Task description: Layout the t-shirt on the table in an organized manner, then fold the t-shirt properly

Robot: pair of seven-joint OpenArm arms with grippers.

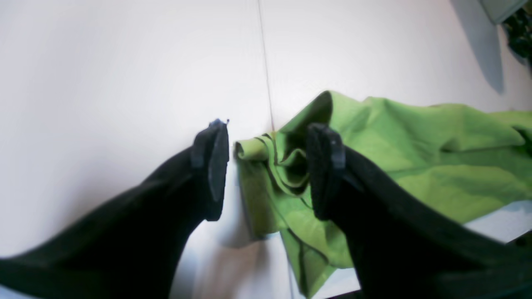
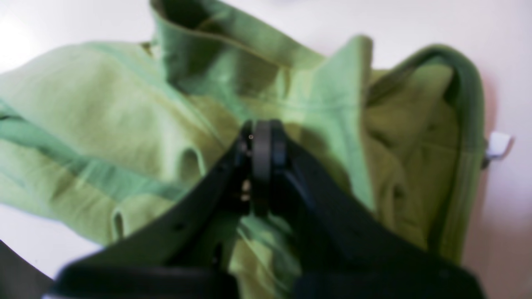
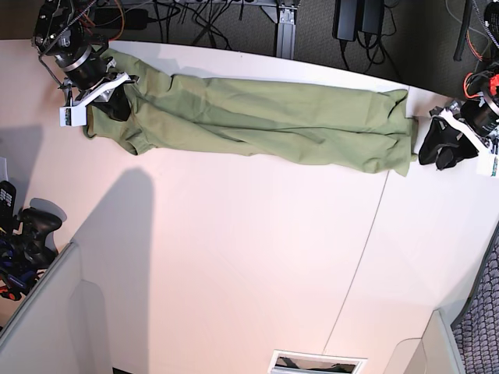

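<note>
The olive-green t-shirt (image 3: 257,117) lies stretched in a long wrinkled band along the far side of the white table (image 3: 234,257). My right gripper (image 3: 115,101) sits on the shirt's left end. In the right wrist view its fingertips (image 2: 262,143) are pressed together with t-shirt (image 2: 124,116) fabric bunched around and under them. My left gripper (image 3: 443,144) stands just off the shirt's right end. In the left wrist view the left gripper (image 1: 270,170) is open. A rolled edge of the t-shirt (image 1: 415,158) lies between its fingers, unclamped.
A thin dark seam (image 3: 366,249) crosses the table on the right. A grey-white panel (image 3: 39,312) fills the near left corner, with a black controller (image 3: 35,226) beside it. Cables and power bricks (image 3: 359,19) hang beyond the far edge. A slot (image 3: 316,362) sits at the near edge.
</note>
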